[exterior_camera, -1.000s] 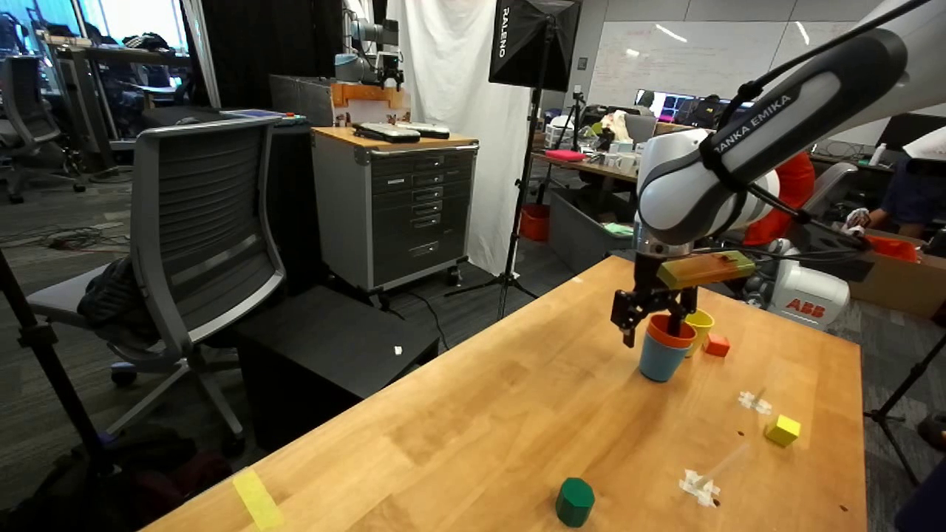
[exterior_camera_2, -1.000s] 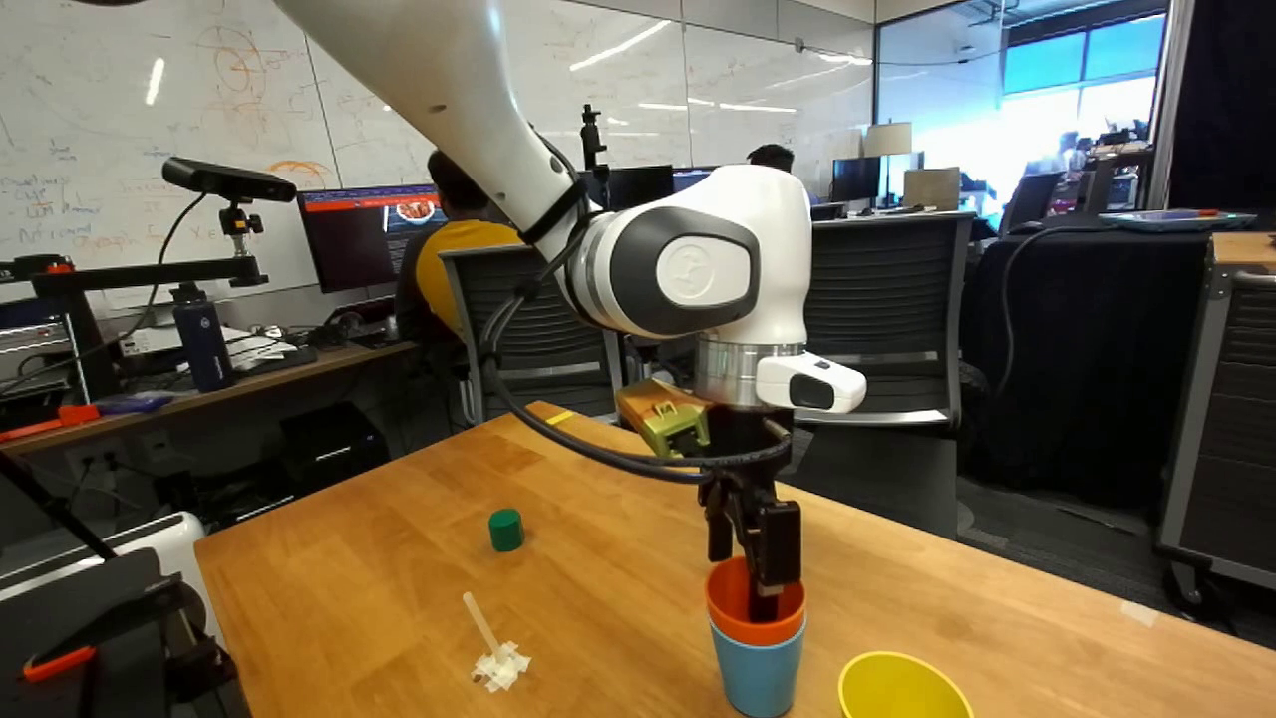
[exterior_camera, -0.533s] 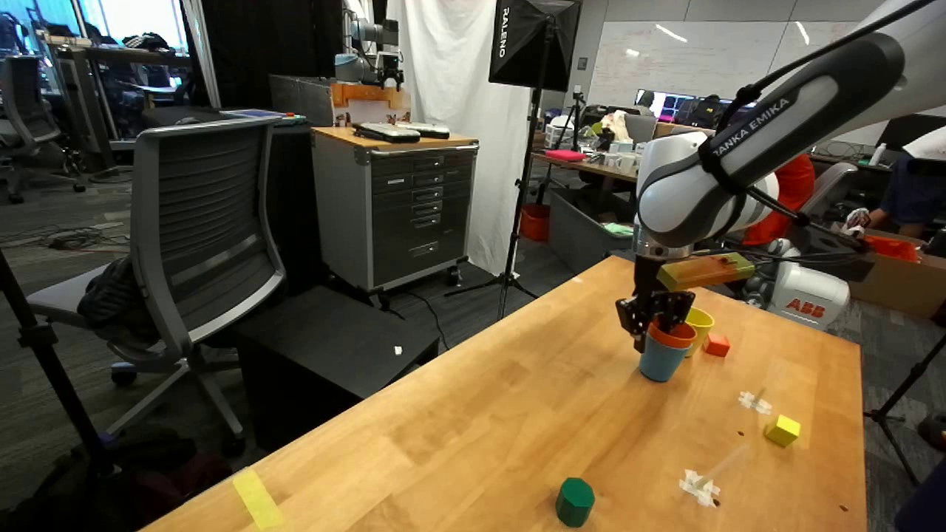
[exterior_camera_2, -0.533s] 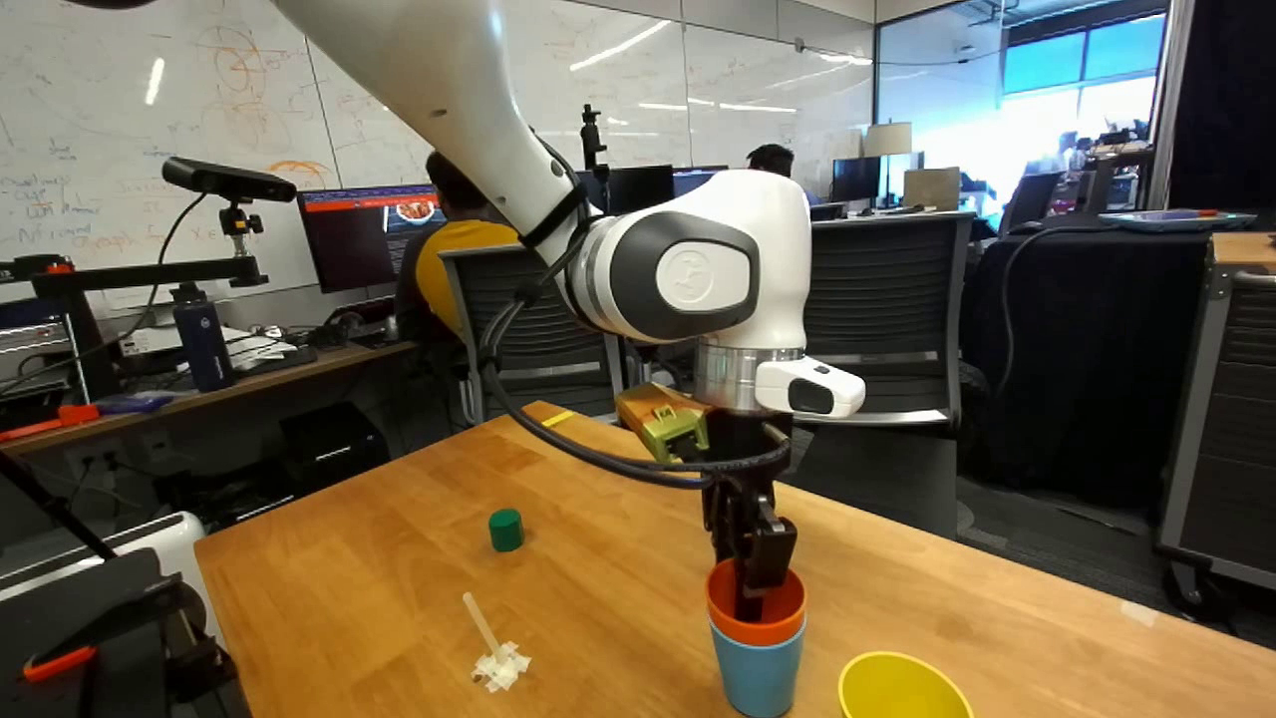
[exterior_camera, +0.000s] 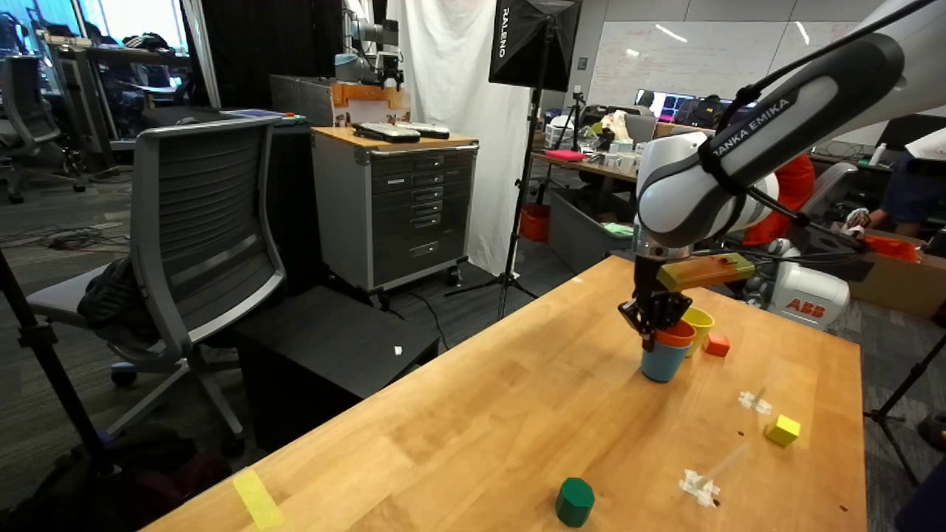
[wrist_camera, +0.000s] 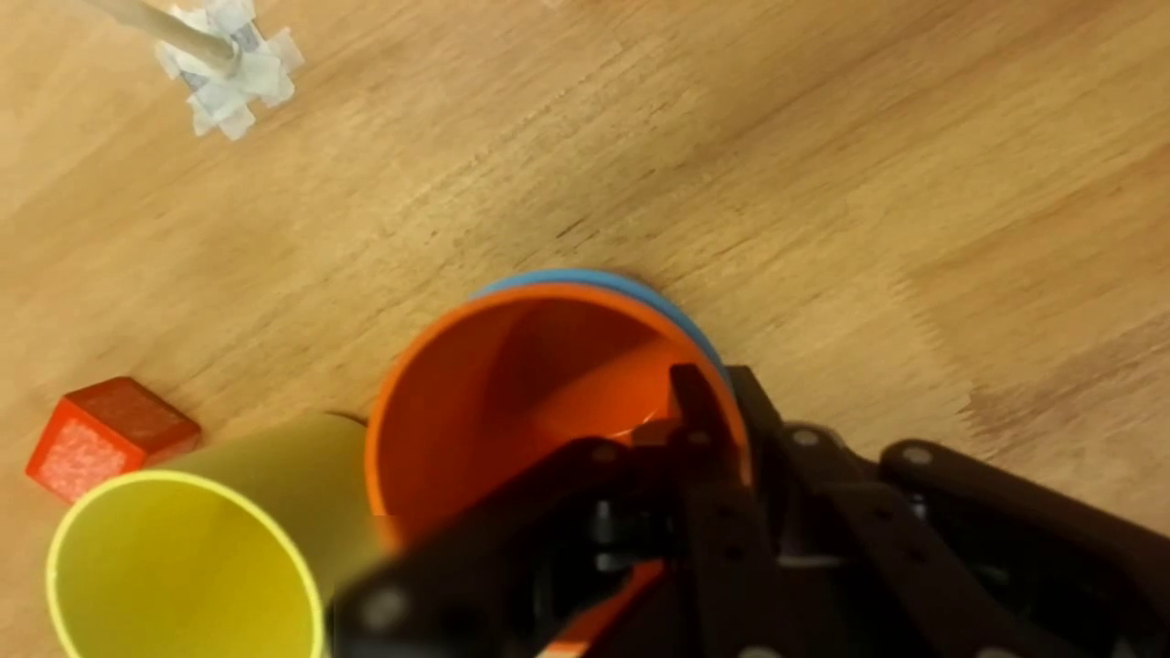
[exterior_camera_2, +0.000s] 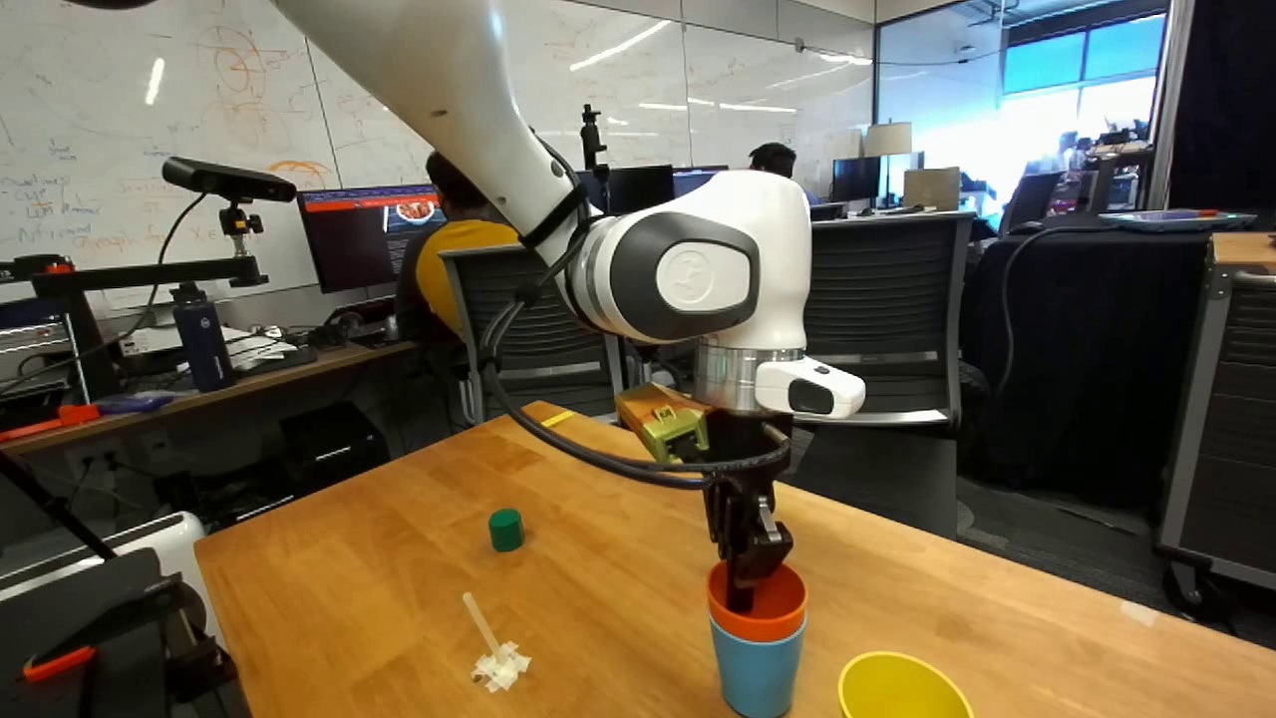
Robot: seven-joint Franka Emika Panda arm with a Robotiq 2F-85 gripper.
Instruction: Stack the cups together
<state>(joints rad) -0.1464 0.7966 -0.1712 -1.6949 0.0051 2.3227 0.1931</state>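
Observation:
The orange-red cup (exterior_camera_2: 770, 628) sits nested inside the blue cup (exterior_camera_2: 758, 676), its upper part standing above the blue rim. Both are upright on the table. Beside them the yellow cup (exterior_camera: 701, 326) stands upright and apart from the stack; the wrist view shows its open mouth. My gripper (wrist_camera: 721, 382) is shut across the stacked walls on one side. One finger (wrist_camera: 695, 393) reaches down inside the orange-red cup, and the opposite one is outside, against the blue cup. In an exterior view the outer fingertip is hidden behind the stack.
A red block (exterior_camera: 716, 344) lies close behind the yellow cup. Toward the near end are a yellow block (exterior_camera: 783, 430), a dark green piece (exterior_camera: 575, 502) and two taped spots with thin sticks, one being this white tape (exterior_camera_2: 501, 666).
My gripper sank slightly and its fingers came together from wide apart, closing on the walls of the orange-red and blue cups. The cups stayed nearly in place.

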